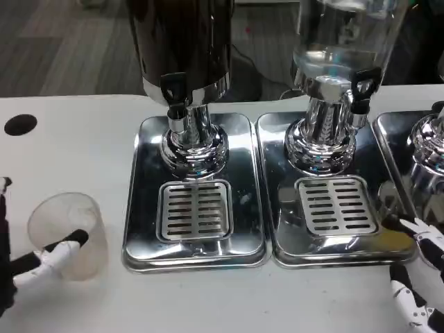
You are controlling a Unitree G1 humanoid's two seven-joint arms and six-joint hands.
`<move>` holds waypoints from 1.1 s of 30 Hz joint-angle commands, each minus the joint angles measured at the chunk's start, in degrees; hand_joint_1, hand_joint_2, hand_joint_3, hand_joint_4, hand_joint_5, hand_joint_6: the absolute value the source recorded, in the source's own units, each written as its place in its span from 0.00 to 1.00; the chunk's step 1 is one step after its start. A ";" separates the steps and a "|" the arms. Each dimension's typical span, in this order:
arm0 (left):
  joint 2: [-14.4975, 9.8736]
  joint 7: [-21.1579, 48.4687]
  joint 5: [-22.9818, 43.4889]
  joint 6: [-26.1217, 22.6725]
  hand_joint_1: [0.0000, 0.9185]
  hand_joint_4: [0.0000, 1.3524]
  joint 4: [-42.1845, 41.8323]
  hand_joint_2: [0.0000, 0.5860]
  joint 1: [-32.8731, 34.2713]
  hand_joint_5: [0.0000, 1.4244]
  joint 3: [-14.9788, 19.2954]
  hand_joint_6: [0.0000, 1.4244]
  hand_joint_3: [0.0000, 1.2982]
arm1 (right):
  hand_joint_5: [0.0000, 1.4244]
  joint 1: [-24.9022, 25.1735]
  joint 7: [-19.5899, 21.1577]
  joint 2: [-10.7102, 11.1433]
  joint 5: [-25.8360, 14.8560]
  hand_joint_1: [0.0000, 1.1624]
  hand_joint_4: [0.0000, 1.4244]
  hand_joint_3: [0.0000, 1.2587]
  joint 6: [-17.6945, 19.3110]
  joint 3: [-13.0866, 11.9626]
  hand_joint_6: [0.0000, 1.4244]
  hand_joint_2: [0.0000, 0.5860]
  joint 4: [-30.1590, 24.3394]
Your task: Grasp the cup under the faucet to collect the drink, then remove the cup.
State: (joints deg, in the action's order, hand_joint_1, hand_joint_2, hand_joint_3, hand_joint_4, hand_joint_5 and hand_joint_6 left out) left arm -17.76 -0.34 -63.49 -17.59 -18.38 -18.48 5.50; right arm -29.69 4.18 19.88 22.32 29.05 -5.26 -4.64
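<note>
Left hand [43, 261]: fingers open around the clear cup [69, 234] on the tabletop [76, 139], not yet holding it.
Right hand [420, 274]: fingers spread, holding nothing, beside a steel tray [333, 246].
Faucet [175, 97]: up and right of the cup.

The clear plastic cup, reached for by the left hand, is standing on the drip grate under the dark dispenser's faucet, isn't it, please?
Not quite. In the head view the left hand is reaching for the clear plastic cup, but the cup is on the white table left of the tray, not on the drip grate under the dark dispenser's faucet.
</note>
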 commanded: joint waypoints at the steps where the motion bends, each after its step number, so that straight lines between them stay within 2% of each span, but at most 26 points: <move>1: -1.19 -0.38 -1.70 -1.28 0.26 0.11 1.96 0.09 1.25 0.27 -2.46 0.46 0.12 | 0.04 0.45 -0.39 0.20 -0.46 0.51 0.08 0.18 1.08 0.51 0.00 0.85 0.37; 4: -1.78 -0.10 -2.49 -2.08 0.27 0.10 2.45 0.09 1.91 0.27 -4.18 0.46 0.12 | 0.04 0.80 -0.39 0.21 -0.39 0.51 0.08 0.18 1.08 0.83 0.00 0.85 0.51; 9: -1.88 -0.68 -2.59 -2.73 0.14 0.09 1.88 0.04 2.26 0.27 -5.87 0.46 0.11 | 0.04 1.32 -0.33 0.48 -0.48 0.51 0.08 0.18 0.92 1.08 0.00 0.85 0.87; 13: -1.72 -1.00 -2.25 -2.71 0.12 0.08 0.66 0.04 2.11 0.26 -6.35 0.47 0.11 | 0.04 1.45 -0.37 0.71 -0.44 0.51 0.08 0.19 1.01 1.18 0.00 0.85 1.29; 23: -1.87 -0.73 -2.50 -2.79 0.12 0.08 -1.66 0.04 1.30 0.26 -6.88 0.47 0.11 | 0.05 1.38 -0.38 0.82 -0.63 0.51 0.08 0.19 1.42 1.40 0.00 0.85 0.96; 33: -2.18 1.17 -3.57 -3.95 0.20 0.12 -1.03 0.08 1.26 0.29 -9.18 0.48 0.12 | 0.05 0.67 -0.34 1.07 -1.76 0.51 0.08 0.19 2.81 0.82 0.00 0.85 1.73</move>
State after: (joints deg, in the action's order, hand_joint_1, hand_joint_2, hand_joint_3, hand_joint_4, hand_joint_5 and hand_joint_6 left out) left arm -19.35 -0.40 -65.99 -20.88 -19.55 -17.29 -3.15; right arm -28.66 4.12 20.56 21.36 30.69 -3.87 -3.30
